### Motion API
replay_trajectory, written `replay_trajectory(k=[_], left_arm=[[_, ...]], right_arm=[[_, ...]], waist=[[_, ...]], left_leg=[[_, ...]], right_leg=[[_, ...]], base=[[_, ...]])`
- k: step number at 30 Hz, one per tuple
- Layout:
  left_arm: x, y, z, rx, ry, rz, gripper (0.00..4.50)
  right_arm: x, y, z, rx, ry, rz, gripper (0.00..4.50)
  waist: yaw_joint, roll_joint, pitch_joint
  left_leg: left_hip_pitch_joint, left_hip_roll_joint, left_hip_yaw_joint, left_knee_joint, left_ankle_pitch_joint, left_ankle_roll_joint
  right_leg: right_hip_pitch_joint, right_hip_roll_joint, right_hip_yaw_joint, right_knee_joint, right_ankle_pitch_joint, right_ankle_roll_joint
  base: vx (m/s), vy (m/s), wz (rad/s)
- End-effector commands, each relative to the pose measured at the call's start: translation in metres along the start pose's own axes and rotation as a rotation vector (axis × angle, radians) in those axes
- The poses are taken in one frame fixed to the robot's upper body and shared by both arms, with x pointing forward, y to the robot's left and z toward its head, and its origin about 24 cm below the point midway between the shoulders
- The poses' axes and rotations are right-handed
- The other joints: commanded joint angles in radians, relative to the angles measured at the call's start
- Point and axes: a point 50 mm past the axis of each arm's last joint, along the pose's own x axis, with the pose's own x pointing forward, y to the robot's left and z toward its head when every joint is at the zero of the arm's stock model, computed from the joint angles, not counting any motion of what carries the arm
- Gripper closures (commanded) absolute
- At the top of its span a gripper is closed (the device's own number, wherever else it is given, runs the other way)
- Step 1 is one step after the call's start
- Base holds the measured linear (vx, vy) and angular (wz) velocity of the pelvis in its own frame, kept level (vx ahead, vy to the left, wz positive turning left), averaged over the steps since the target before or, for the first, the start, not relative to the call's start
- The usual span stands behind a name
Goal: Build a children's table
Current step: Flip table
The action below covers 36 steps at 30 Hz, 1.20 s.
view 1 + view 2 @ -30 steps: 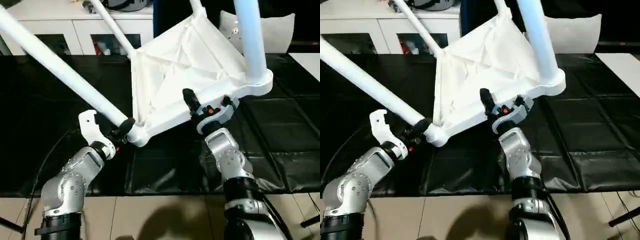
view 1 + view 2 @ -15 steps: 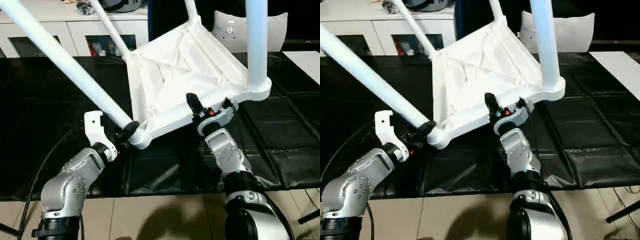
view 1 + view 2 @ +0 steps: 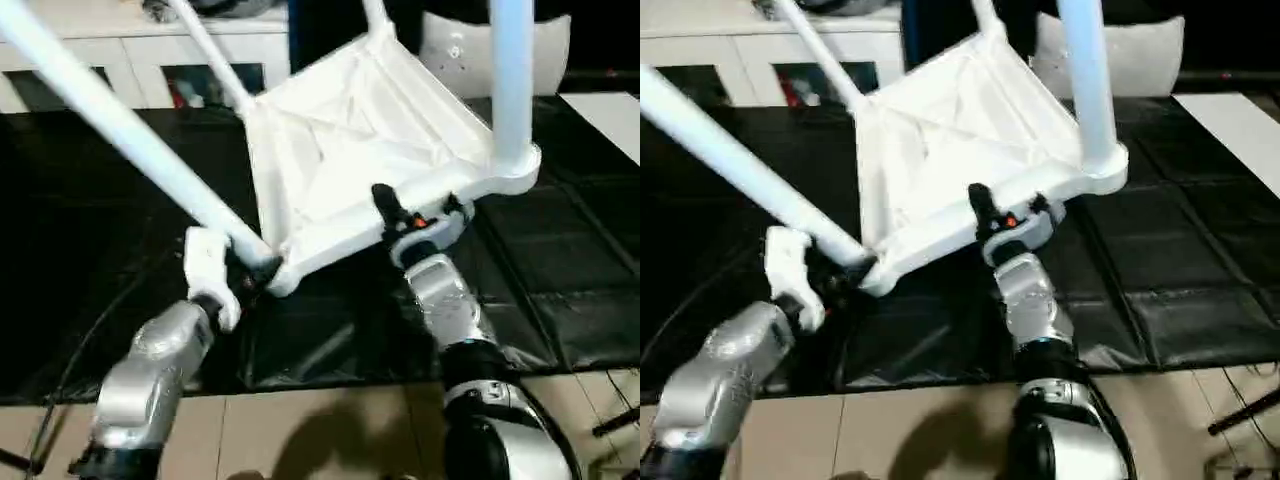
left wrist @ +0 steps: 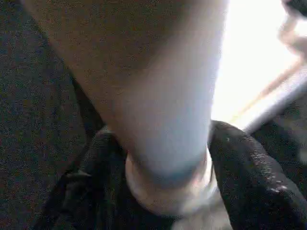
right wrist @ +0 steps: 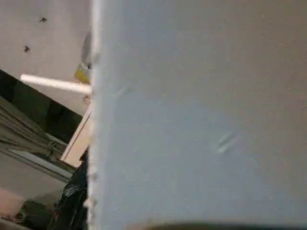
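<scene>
- Where the picture's left half begins, the left gripper sits low and left of centre, its black fingers clamped around the base of a long white leg right where it enters the corner socket.
- That leg runs from the socket up to the upper left corner of the frame.
- Behind it, along the top left edge, stands a white cabinet with glass doors.
- At centre, the children's table is tilted with its ribbed underside facing the camera, its near edge just above the black mat.
- Just right of centre, the right gripper grasps the table's near rim, one black finger lying over the underside.
- Right of that, a second leg rises upright from its corner socket to the top edge.
- Two further legs reach up from the far corners.
</scene>
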Motion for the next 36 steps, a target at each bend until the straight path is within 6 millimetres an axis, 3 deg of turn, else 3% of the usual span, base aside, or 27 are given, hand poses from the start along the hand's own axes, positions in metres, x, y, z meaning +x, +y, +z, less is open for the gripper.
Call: replay_trajectory(k=[1,2,4,5,8,10,15,19,20,21,23,24,27,29,30,36], left_arm=[[-0.007,-0.002,0.011,0.037,-0.068,-0.033,1.34],[-0.009,-0.004,0.012,0.037,-0.075,-0.045,1.14],[-0.014,-0.011,0.016,0.102,-0.094,-0.095,1.06],[-0.017,-0.014,0.018,0.135,-0.101,-0.116,1.00],[-0.025,-0.014,0.018,0.204,-0.098,-0.120,0.99],[-0.029,-0.014,0.018,0.258,-0.095,-0.122,0.99],[-0.040,-0.029,0.046,0.504,-0.136,-0.232,0.99],[-0.041,-0.031,0.056,0.556,-0.129,-0.261,0.99],[-0.041,-0.030,0.064,0.609,-0.132,-0.267,0.99],[-0.039,-0.029,0.078,0.673,-0.156,-0.257,0.99],[-0.038,-0.029,0.083,0.693,-0.171,-0.247,0.99],[-0.035,-0.028,0.097,0.721,-0.214,-0.210,0.99],[-0.034,-0.028,0.105,0.763,-0.215,-0.190,0.99],[-0.033,-0.026,0.107,0.827,-0.193,-0.166,0.99],[-0.032,-0.026,0.108,0.834,-0.191,-0.159,0.73],[-0.028,-0.030,0.116,0.809,-0.243,-0.157,0.38]], right_arm=[[0.000,0.018,0.043,-0.206,-0.186,0.036,2.48],[-0.001,0.017,0.045,-0.227,-0.194,0.020,2.48],[-0.009,0.015,0.055,-0.309,-0.226,-0.016,2.48],[-0.014,0.015,0.061,-0.350,-0.245,-0.031,2.48],[-0.029,0.016,0.074,-0.418,-0.299,-0.075,2.48],[-0.036,0.018,0.079,-0.448,-0.315,-0.091,2.48],[-0.051,0.027,0.089,-0.628,-0.291,-0.166,2.48],[-0.053,0.033,0.088,-0.668,-0.265,-0.169,2.48],[-0.054,0.037,0.087,-0.706,-0.245,-0.165,2.48],[-0.055,0.042,0.086,-0.770,-0.212,-0.162,2.49],[-0.055,0.044,0.085,-0.800,-0.197,-0.164,2.50],[-0.054,0.045,0.085,-0.860,-0.180,-0.179,2.50],[-0.052,0.047,0.086,-0.911,-0.160,-0.190,2.50],[-0.048,0.051,0.086,-0.995,-0.124,-0.172,2.50],[-0.048,0.052,0.085,-1.015,-0.116,-0.170,2.50],[-0.040,0.045,0.071,-1.042,-0.022,-0.209,2.50]], waist=[[0.008,-0.011,-0.081],[0.014,-0.006,-0.078],[0.024,-0.007,-0.073],[0.034,-0.005,-0.070],[0.042,0.000,-0.066],[0.043,-0.001,-0.063],[0.039,-0.003,-0.056],[0.027,-0.006,-0.056],[0.021,-0.011,-0.056],[0.020,-0.007,-0.059],[0.015,-0.010,-0.059],[0.012,-0.011,-0.059],[0.002,-0.015,-0.059],[-0.003,-0.012,-0.060],[-0.005,-0.016,-0.059],[-0.001,-0.017,-0.061]], left_leg=[[0.004,0.008,0.003,-0.053,0.026,0.097],[0.010,0.011,0.007,-0.051,0.010,0.095],[0.012,0.013,0.009,-0.056,-0.052,0.076],[0.010,0.016,0.005,-0.061,-0.075,0.053],[0.015,0.016,0.004,-0.067,-0.119,0.022],[0.018,0.012,0.003,-0.072,-0.167,-0.009],[0.023,0.010,-0.004,-0.085,-0.243,-0.042],[0.015,0.002,-0.003,-0.084,-0.232,-0.043],[0.012,0.000,-0.004,-0.083,-0.214,-0.040],[0.015,0.000,-0.004,-0.080,-0.190,-0.040],[0.013,-0.002,-0.004,-0.078,-0.171,-0.045],[0.010,-0.002,-0.003,-0.077,-0.164,-0.046],[0.009,-0.004,-0.002,-0.075,-0.152,-0.049],[0.009,-0.004,-0.003,-0.074,-0.154,-0.047],[0.009,-0.005,-0.002,-0.073,-0.158,-0.043],[0.017,-0.002,-0.001,-0.072,-0.173,-0.049]], right_leg=[[0.086,-0.043,0.044,-0.036,-0.035,-0.196],[0.075,-0.040,0.045,-0.039,-0.057,-0.193],[0.072,-0.040,0.045,-0.045,-0.138,-0.177],[0.073,-0.039,0.048,-0.049,-0.182,-0.136],[0.069,-0.037,0.049,-0.056,-0.225,-0.094],[0.068,-0.034,0.051,-0.062,-0.270,-0.060],[0.072,-0.035,0.054,-0.073,-0.389,0.007],[0.073,-0.034,0.053,-0.074,-0.399,0.014],[0.076,-0.034,0.053,-0.073,-0.396,0.019],[0.073,-0.030,0.054,-0.070,-0.373,0.024],[0.077,-0.027,0.053,-0.066,-0.340,0.022],[0.078,-0.030,0.053,-0.065,-0.329,0.012],[0.080,-0.028,0.053,-0.063,-0.320,0.001],[0.081,-0.028,0.052,-0.063,-0.328,0.001],[0.081,-0.028,0.052,-0.064,-0.337,0.005],[0.073,-0.028,0.053,-0.063,-0.328,-0.018]], base=[[0.000,0.000,0.00],[0.000,0.000,0.00],[0.000,0.000,0.00],[0.000,0.000,0.00],[0.000,0.000,0.00],[0.000,0.000,0.00],[0.000,0.000,0.00],[0.000,0.000,0.00],[0.000,0.000,0.00],[0.000,0.000,0.00],[0.000,0.000,0.00],[0.000,0.000,0.00],[0.000,0.000,0.00],[0.000,0.000,0.00],[0.000,0.000,0.00],[0.000,0.000,0.00]])
